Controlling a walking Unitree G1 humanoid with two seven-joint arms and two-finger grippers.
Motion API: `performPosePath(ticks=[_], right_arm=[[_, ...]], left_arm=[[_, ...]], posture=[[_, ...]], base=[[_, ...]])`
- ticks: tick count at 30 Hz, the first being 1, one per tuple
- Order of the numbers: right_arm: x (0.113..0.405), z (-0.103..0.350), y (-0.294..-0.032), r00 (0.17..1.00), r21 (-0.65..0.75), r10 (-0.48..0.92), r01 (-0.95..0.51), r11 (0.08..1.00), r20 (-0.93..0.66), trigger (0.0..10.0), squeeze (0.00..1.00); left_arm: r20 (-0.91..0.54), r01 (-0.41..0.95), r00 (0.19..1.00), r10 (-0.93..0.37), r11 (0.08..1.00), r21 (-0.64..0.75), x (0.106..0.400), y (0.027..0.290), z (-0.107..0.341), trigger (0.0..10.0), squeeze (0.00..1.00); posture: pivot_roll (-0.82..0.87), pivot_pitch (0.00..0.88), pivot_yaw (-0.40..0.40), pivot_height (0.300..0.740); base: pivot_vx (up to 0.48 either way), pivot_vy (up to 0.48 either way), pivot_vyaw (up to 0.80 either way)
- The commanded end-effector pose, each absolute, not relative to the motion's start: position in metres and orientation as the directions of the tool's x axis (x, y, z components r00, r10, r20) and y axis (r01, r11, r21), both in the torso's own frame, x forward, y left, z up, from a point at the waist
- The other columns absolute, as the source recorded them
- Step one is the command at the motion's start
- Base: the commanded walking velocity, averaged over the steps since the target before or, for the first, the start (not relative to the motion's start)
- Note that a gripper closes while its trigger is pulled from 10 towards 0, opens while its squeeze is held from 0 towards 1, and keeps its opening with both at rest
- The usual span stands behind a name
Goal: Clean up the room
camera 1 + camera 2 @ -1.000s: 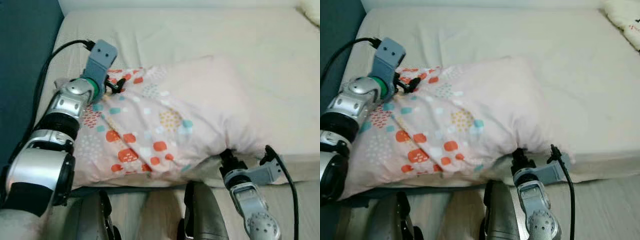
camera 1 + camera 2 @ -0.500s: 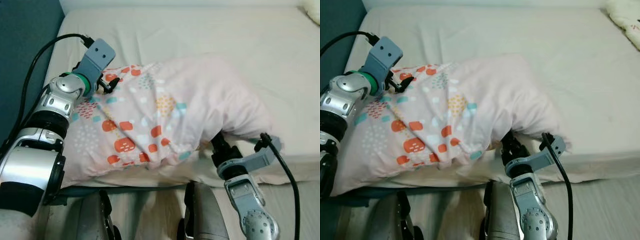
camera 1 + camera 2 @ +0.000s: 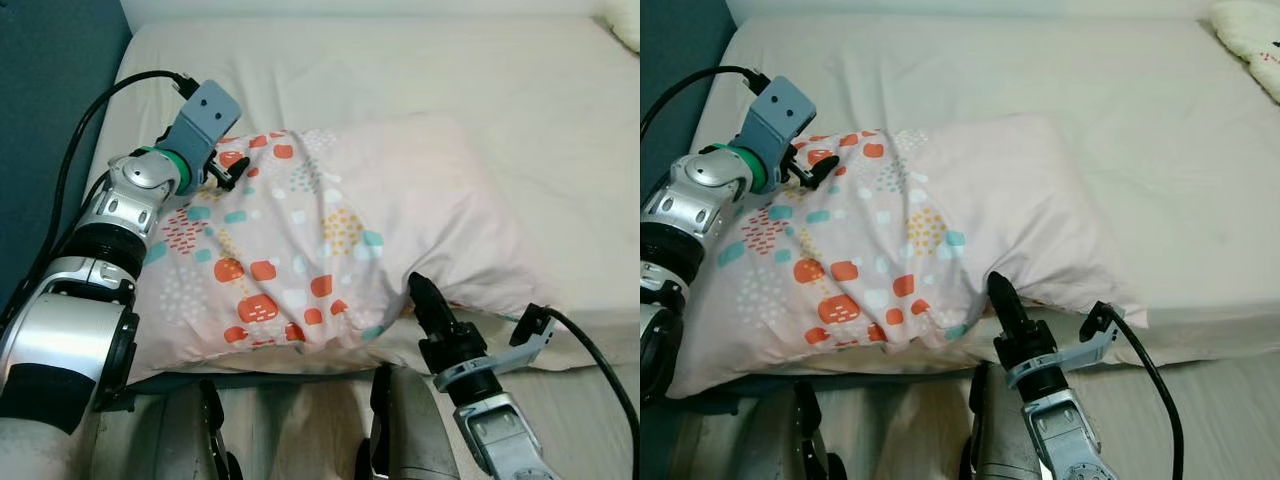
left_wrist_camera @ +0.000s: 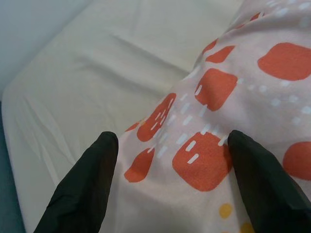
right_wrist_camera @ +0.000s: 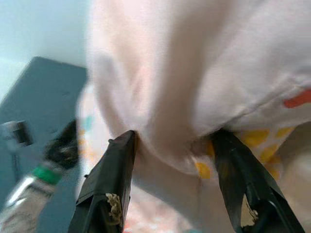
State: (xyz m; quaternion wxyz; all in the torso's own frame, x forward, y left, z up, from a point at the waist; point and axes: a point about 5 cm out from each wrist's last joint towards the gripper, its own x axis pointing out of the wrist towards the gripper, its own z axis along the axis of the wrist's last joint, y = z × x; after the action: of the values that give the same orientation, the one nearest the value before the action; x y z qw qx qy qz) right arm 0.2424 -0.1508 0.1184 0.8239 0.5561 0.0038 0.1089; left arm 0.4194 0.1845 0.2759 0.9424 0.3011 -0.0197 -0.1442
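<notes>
Black fingers of the left gripper, spread, straddle the far left corner of the pillow. Right gripper, spread, meets its near edge. Pillow: pale pink, with orange, teal and yellow patches, lying flat on the cream bed.

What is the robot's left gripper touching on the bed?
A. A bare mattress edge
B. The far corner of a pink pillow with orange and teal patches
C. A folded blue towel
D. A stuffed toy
B. The left gripper sits at the far corner of the pillow, and the left wrist view shows its black fingers open either side of the orange-patched fabric.
</notes>
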Motion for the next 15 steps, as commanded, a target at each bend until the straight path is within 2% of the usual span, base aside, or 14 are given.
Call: performPosePath(ticks=[1,2,3,4,6,7,10,15], right_arm=[[0.249,0.109,-0.144,0.991,0.961,0.11,-0.098,0.26,0.072,10.0,0.08],[0.253,0.103,-0.146,0.996,0.971,0.086,-0.056,0.232,0.036,10.0,0.64],[0.253,0.103,-0.146,0.996,0.971,0.086,-0.056,0.232,0.036,10.0,0.64],[0.258,0.097,-0.148,0.998,0.979,0.06,-0.014,0.202,0.002,10.0,0.95],[0.26,0.094,-0.15,0.999,0.984,0.049,0.003,0.179,-0.012,10.0,0.95],[0.265,0.093,-0.152,0.999,0.986,0.041,-0.001,0.165,-0.006,10.0,1.0],[0.27,0.094,-0.151,0.999,0.986,0.047,-0.016,0.169,0.008,10.0,1.0],[0.295,0.101,-0.151,0.992,0.97,0.116,-0.076,0.232,0.05,10.0,1.0]], left_arm=[[-0.057,0.271,0.955,-0.291,0.776,0.569,0.42,0.184,0.276,10.0,0.0],[-0.056,0.27,0.955,-0.292,0.776,0.57,0.42,0.184,0.276,10.0,0.0],[-0.056,0.27,0.955,-0.292,0.776,0.57,0.42,0.184,0.276,10.0,0.0],[-0.054,0.27,0.955,-0.292,0.777,0.569,0.42,0.185,0.277,10.0,0.0],[-0.053,0.269,0.955,-0.291,0.777,0.569,0.42,0.185,0.277,10.0,0.0],[-0.051,0.267,0.955,-0.291,0.779,0.568,0.42,0.185,0.277,10.0,0.0],[-0.05,0.266,0.956,-0.29,0.781,0.564,0.42,0.185,0.277,10.0,0.0],[-0.044,0.264,0.956,-0.289,0.789,0.555,0.42,0.184,0.275,10.0,0.0]], posture=[[-0.01,0.185,0.039,0.536],[0.0,0.179,0.04,0.536],[0.0,0.179,0.04,0.536],[0.01,0.174,0.04,0.536],[0.01,0.174,0.04,0.536],[0.01,0.174,0.04,0.536],[0.01,0.169,0.043,0.536],[0.01,0.164,0.041,0.536]], base=[[0.0,0.0,0.0],[0.0,0.0,0.0],[0.0,0.0,0.0],[0.0,0.0,0.0],[0.0,0.0,0.0],[0.0,0.0,0.0],[0.0,0.0,0.0],[0.0,0.0,0.0]])
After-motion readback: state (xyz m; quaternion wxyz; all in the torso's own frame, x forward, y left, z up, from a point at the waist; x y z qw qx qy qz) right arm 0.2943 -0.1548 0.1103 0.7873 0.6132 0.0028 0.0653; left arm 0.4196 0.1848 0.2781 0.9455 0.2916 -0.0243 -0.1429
